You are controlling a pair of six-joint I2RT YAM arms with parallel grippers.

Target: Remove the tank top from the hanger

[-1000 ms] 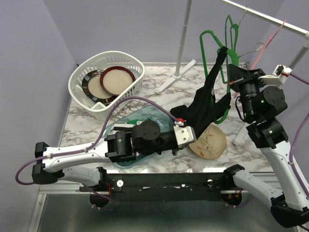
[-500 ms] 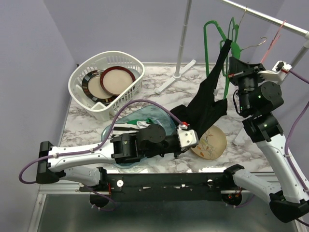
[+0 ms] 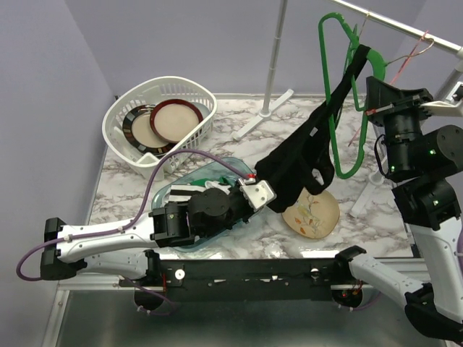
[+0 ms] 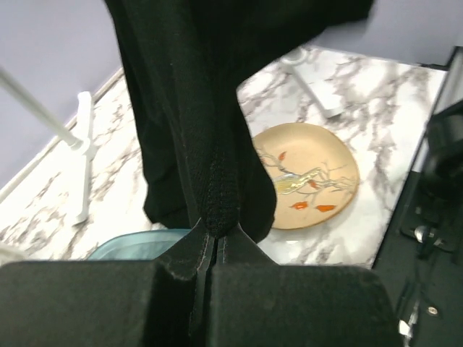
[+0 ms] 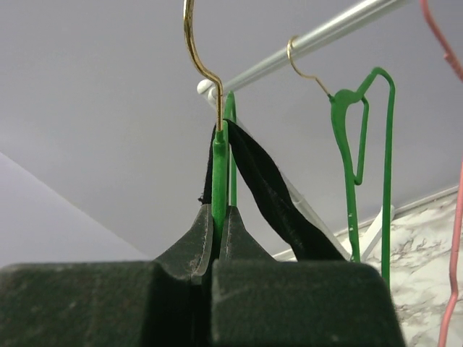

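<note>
The black tank top (image 3: 304,155) hangs by one strap (image 5: 271,188) from a green hanger (image 3: 334,101) and stretches down-left over the table. My right gripper (image 3: 370,83) is shut on the hanger's neck (image 5: 219,166), just below its gold hook, and holds it up near the rail. My left gripper (image 3: 262,189) is shut on the tank top's lower edge (image 4: 195,108), well above the table. In the left wrist view the cloth is pinched between the fingertips of the left gripper (image 4: 215,235). In the right wrist view the right gripper (image 5: 219,217) clamps the green bar.
A beige painted plate (image 3: 315,211) lies under the cloth. A teal container (image 3: 217,177) sits by the left gripper. A white basket (image 3: 160,92) with two plates stands at the back left. The rack's pole (image 3: 275,58) and rail (image 3: 405,29) carry another green hanger (image 5: 369,144) and a pink one (image 5: 456,238).
My right gripper has lifted the hanger up and to the right. My left gripper has drawn back to the left with the cloth, so the tank top is stretched tighter between them.
</note>
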